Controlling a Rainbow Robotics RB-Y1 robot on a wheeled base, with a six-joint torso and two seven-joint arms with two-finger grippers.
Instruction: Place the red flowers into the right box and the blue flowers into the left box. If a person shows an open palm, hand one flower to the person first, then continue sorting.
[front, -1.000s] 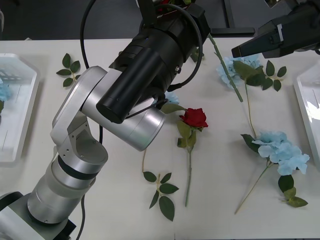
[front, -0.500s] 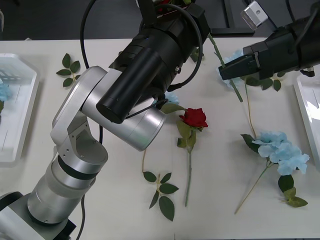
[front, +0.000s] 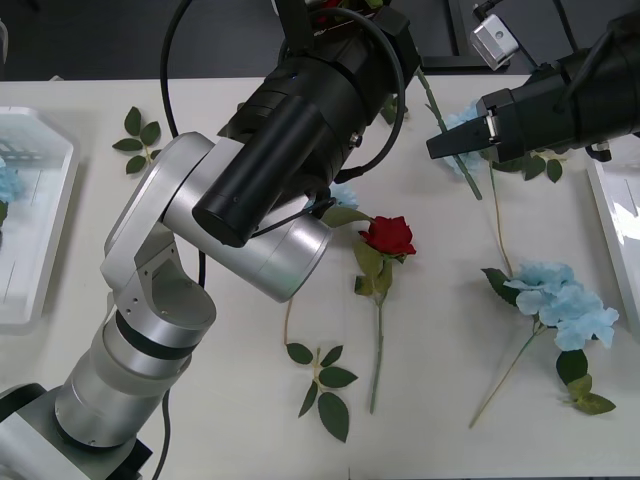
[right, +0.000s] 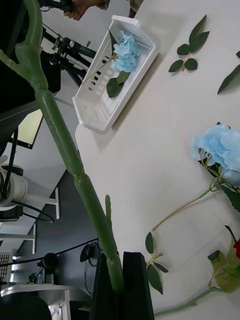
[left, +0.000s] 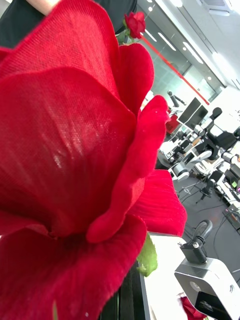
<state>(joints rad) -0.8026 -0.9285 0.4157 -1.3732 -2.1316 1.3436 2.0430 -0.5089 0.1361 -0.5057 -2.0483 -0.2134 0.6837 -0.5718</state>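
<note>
Right gripper (front: 437, 148) pinched tight on green stem (right: 75, 170) over table's (front: 450, 360) far right part. Left gripper (left: 131, 295) closed, red rose (left: 75, 165) directly at its fingers. Another red rose (front: 388, 236) on table between both arms.

left arm (front: 200, 300): stacked silver-grey rounded joint housings, smooth and matte, with thin dark seams between segments. forearm section is a glossy black cylinder (front: 275, 150) with a flat end cap. black cables (front: 170, 60) loop off it, one thick, one thin. right arm (front: 570, 95): black angular wrist casing, a small silver-white block (front: 493, 42) mounted on top, thin black wire beside it. right gripper (front: 450, 145) fingers black, tapering to a narrow wedge.
</note>
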